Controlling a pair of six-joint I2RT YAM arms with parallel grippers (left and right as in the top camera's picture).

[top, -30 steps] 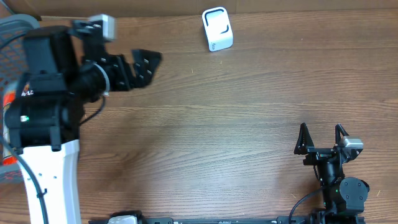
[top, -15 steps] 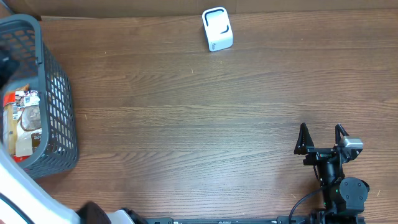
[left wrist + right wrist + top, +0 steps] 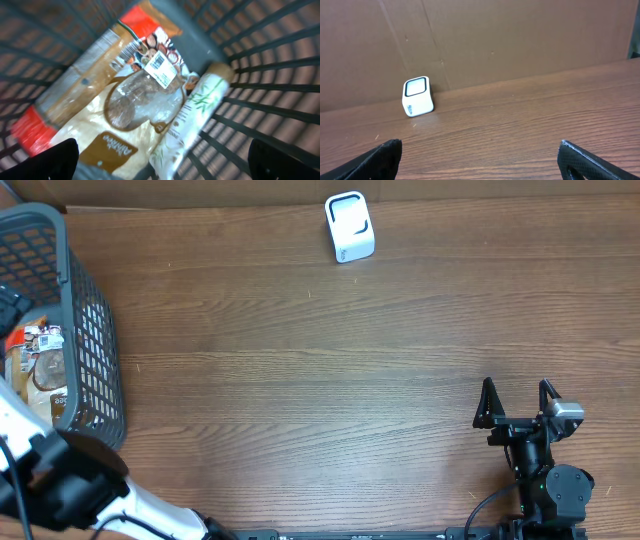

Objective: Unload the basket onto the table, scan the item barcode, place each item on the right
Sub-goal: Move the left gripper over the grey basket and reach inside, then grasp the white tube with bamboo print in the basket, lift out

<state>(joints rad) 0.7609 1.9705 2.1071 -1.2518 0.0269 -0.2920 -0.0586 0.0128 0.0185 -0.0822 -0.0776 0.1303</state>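
Bag [image 3: 125,115], clear-windowed with a white barcode label [image 3: 162,67] face up, lies in the basket [image 3: 85,310] at 9 o'clock. Left hand [image 3: 165,162] hangs above it, jaws apart, presumably for pickup. Scanner [image 3: 349,226] stands at 12 o'clock on the tabletop [image 3: 320,380]. Right hand [image 3: 517,402], apart, parked at 4 o'clock.

We see a brown wooden table [image 3: 300,380] with fine darker grain streaks. The small white plastic scanner box [image 3: 349,227] has a black-framed face. The grey plastic lattice basket [image 3: 95,330] shows a grid of dark bars. The crinkled tan and brown food bag [image 3: 125,115] carries an orange-red band and a white barcode label [image 3: 161,68] with black bars. The white wrapped roll [image 3: 197,107] bears green leaf prints. The flat cardboard wall [image 3: 495,35] is plain brown. The right gripper [image 3: 516,390] is black.
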